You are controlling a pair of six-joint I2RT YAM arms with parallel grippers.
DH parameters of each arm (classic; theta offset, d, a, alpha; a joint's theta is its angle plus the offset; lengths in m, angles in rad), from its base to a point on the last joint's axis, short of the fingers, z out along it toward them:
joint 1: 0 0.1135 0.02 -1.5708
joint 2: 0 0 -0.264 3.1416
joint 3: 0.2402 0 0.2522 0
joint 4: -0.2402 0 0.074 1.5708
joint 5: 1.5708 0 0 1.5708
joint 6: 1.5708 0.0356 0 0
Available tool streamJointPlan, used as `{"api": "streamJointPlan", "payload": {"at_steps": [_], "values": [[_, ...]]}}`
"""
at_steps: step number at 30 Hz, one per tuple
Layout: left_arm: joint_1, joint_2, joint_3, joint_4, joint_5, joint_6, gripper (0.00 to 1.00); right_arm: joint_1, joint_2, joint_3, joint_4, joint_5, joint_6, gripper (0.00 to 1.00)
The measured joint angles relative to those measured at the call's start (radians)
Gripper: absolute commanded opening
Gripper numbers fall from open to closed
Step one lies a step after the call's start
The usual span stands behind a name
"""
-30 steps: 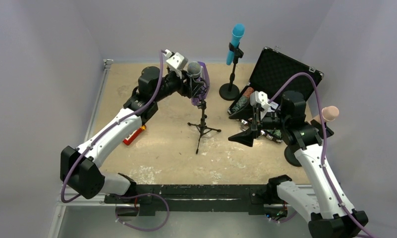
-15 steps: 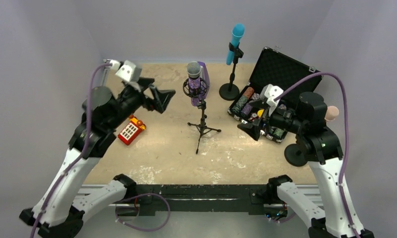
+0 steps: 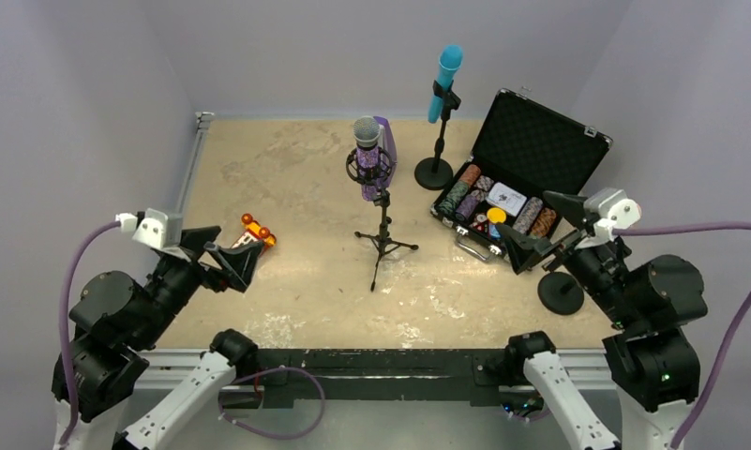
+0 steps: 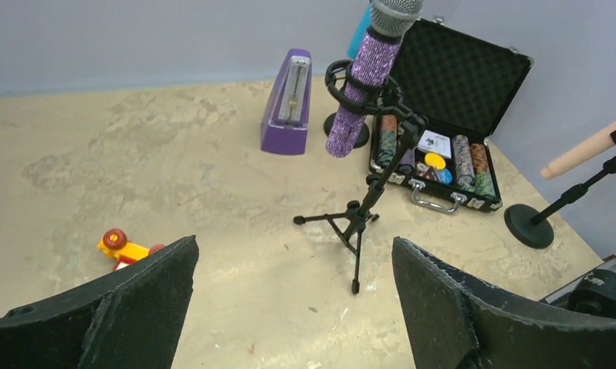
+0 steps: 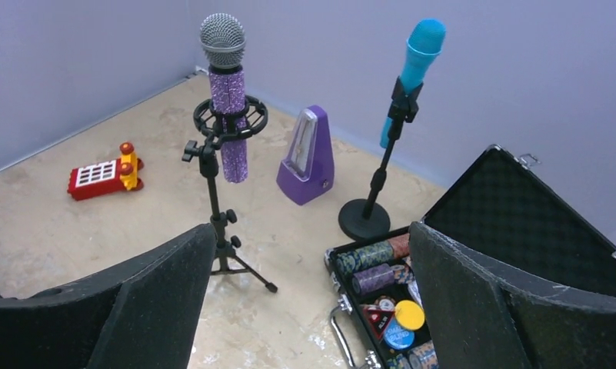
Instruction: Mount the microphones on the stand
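- The left claw (image 3: 219, 255) and the right claw (image 3: 543, 230) were both spread wide and empty, at the near side of the tabletop (image 3: 296, 187), well apart from the stands.
- The purple microphone (image 3: 367, 150) sat in the ring of the tripod stand (image 3: 383, 234). The cyan microphone (image 3: 447, 75) was clipped on a round-base stand (image 3: 434, 173). The pink microphone (image 4: 585, 154) was tilted in its clip at the right.
- Each looked stiff and fairly light. The middle of the body seemed the place to grip, not the head, because the thin stands could tip.
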Motion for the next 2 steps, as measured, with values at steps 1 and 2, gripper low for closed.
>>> {"api": "streamJointPlan", "payload": {"at_steps": [1, 2], "values": [[0.0, -0.007, 0.0, -0.021, -0.006, -0.004, 0.99, -0.008, -0.005, 0.002, -0.001, 0.0, 0.004, 0.99], [0.0, -0.011, 0.0, -0.035, -0.01, -0.008, 0.99, -0.014, -0.006, 0.002, -0.004, 0.0, 0.007, 0.99]]}}
